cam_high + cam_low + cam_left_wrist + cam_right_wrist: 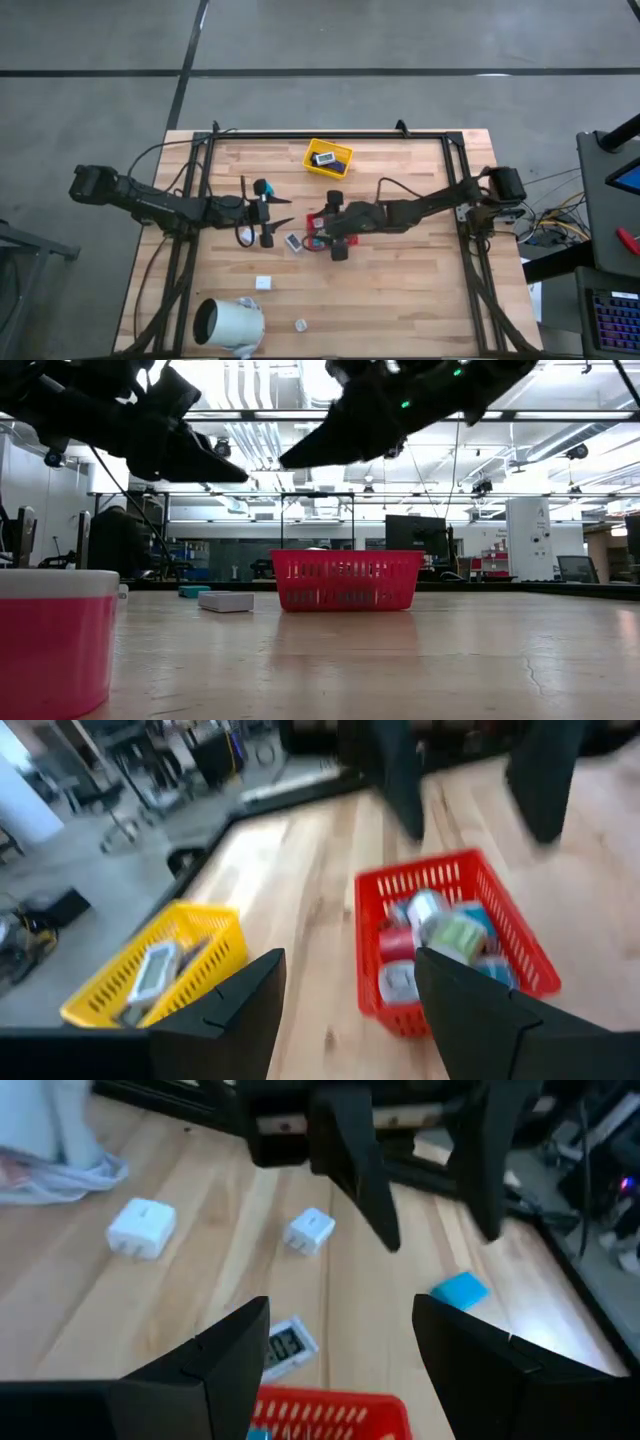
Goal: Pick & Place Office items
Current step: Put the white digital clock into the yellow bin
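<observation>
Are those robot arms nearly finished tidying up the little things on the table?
Partly. The red tray already holds several items, the yellow tray at least one. Both grippers, left and right, hover open and empty. At least four pieces remain on the wood: teal block, two white blocks and a small display piece.

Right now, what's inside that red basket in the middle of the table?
The red basket holds a jumble of small items: white, red, green and blue pieces piled together. Whatever lies beneath the top layer is covered, so an exact count isn't possible.
</observation>
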`<state>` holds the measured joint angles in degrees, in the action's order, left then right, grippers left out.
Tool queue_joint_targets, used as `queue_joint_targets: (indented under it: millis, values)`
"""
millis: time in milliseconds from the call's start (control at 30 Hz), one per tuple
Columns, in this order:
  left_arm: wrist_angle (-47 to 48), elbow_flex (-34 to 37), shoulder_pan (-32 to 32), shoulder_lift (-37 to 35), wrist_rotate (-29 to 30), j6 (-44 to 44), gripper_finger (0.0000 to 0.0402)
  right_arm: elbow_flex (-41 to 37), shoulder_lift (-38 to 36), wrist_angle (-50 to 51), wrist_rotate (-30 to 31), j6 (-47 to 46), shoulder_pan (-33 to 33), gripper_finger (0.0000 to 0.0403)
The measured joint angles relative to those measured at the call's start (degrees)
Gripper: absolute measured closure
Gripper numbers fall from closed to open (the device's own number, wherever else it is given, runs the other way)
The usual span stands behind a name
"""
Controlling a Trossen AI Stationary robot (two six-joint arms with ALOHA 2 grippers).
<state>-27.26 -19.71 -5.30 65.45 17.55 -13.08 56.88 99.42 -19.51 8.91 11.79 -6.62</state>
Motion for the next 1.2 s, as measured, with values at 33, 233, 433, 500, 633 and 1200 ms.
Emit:
queue_joint_targets:
  millis: [33,233,433,500,633,1200]
  values:
    - [1.7,-0.4,0.0,0.0,0.0,0.7,0.0174,-0.5,-0.7,-0.3,-0.1,0.6,-0.4,0.0160]
    - [15.5,-5.2,0.7,-0.1,0.1,4.1,0.0174,-3.7,-5.2,-2.0,-1.2,2.2,-2.9,0.0162]
    - [31.1,-11.2,1.4,-0.1,-2.1,7.2,0.0174,-6.7,-8.3,-2.4,-1.5,3.5,-5.6,0.0163]
    - [34.2,-12.7,1.4,-0.1,-5.7,7.4,0.0174,-8.2,-9.3,-2.2,-1.4,3.7,-6.3,0.0163]
    - [36.0,-13.8,1.1,0.1,-14.1,6.9,0.0174,-10.7,-10.3,-2.1,-1.0,3.6,-6.5,0.0162]
    - [46.1,-23.4,0.6,19.3,-17.6,1.1,0.0174,-15.1,-14.3,-1.9,-0.8,2.8,-6.7,0.0166]
